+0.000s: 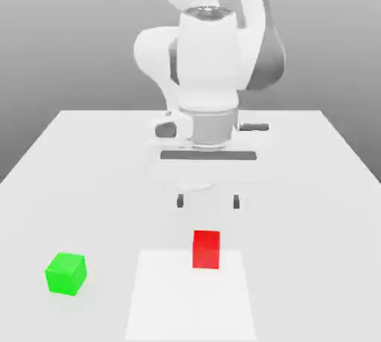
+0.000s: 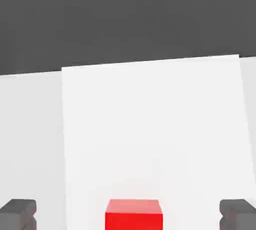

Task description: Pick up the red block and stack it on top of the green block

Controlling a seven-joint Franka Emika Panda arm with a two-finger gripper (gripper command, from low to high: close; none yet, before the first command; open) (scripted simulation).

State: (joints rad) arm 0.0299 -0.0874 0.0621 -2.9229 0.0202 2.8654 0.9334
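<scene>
The red block [image 1: 206,250] sits just below and right of center in the exterior view, at the far edge of a bright white square [image 1: 190,303] on the pale desk [image 1: 312,259]. The open fingers [image 1: 208,201] of the robot arm [image 1: 210,58] hang above it in the picture, spread wide and empty, one dark tip toward each side of the block and neither touching it. In the hand view, the block appears at the bottom center of the frame, between fingertips showing in the two lower corners, with a gap on either side. The green block [image 1: 66,273] rests on the desk at the lower left of the exterior view, well apart from the red one and turned at an angle. The white arm reaches down from the top center of the frame.
</scene>
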